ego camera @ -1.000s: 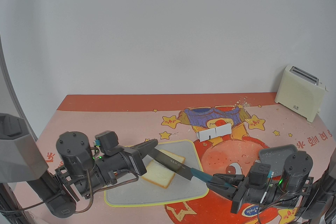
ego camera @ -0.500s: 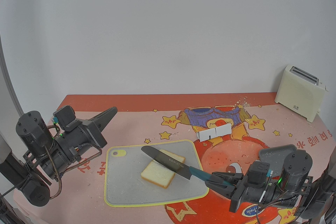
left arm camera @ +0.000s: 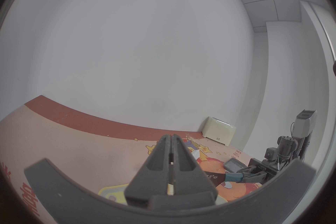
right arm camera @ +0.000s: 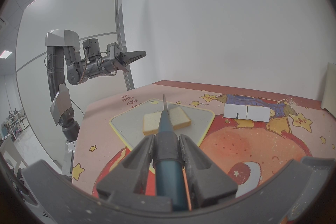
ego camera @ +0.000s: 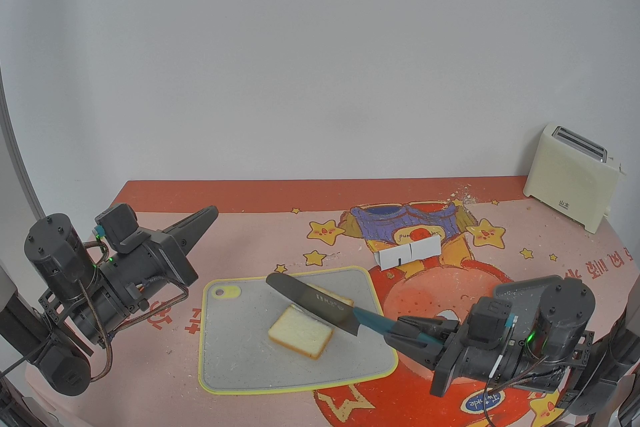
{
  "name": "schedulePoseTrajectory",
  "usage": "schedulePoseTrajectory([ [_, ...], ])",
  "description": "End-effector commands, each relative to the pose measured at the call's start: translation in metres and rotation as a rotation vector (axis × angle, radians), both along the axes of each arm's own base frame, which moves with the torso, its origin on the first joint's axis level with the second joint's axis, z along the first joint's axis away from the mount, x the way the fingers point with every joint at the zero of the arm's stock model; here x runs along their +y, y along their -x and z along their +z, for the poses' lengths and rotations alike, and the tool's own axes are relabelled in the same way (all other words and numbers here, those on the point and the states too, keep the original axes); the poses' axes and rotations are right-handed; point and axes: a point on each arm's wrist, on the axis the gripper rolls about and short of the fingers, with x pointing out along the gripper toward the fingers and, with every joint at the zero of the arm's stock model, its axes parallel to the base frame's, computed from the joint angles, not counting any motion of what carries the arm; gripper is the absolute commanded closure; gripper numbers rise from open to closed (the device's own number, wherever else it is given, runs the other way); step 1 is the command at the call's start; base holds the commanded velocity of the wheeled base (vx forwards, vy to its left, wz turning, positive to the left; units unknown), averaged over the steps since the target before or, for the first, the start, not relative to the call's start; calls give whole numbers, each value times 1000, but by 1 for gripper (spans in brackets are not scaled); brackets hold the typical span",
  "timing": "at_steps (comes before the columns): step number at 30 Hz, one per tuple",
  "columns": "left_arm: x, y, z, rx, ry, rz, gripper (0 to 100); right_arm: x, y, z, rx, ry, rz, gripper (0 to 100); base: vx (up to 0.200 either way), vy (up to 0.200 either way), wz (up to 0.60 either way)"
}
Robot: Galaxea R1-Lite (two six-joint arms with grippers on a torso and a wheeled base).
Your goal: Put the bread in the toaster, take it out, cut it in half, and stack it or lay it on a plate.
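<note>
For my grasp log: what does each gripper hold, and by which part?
The right gripper holds the knife by its teal handle; the left gripper is shut, holding nothing.

The knife (ego camera: 313, 303) slants over the bread (ego camera: 300, 335), blocking access from above and the right.

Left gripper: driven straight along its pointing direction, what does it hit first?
Way looks free: the left gripper is raised above the table and aims at the bare wall; depth is hard to judge.
</note>
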Motion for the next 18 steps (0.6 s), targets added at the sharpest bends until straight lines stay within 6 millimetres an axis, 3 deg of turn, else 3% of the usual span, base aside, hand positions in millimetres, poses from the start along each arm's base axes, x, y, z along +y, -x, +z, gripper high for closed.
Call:
schedulePoseTrajectory([
  [1,0,1,0,-3,8,-5,100,5,-5,8,-26,-47,-8,100,0,0,0],
  [18,0,0,-11,22,-41,-3,100,6,-7,12,-58,-90,-25,100,0,0,0],
])
